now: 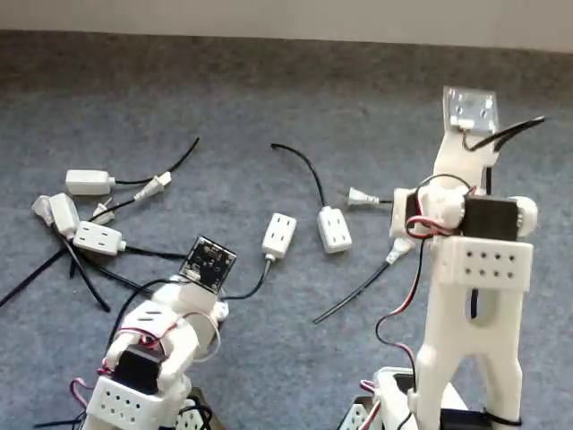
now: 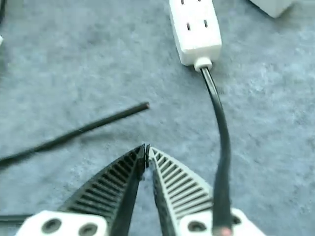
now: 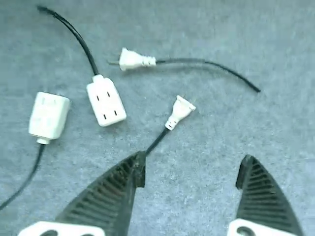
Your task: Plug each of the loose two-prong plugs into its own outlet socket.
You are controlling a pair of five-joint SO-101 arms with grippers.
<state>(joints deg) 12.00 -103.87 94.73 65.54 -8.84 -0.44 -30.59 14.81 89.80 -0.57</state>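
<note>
High view: on the grey carpet (image 1: 269,90) near centre lies a white block-shaped outlet socket (image 1: 334,227). A white two-prong plug (image 1: 358,196) on a black cord lies at its one o'clock, a second plug (image 1: 396,253) at four o'clock, and a twin socket (image 1: 279,233) at nine. The right gripper (image 3: 193,162) hangs spread wide near the second plug. The left gripper (image 2: 146,151) is pressed together on nothing.

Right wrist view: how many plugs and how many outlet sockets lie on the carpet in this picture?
Plugs: 2
Outlet sockets: 2
Total: 4
</note>
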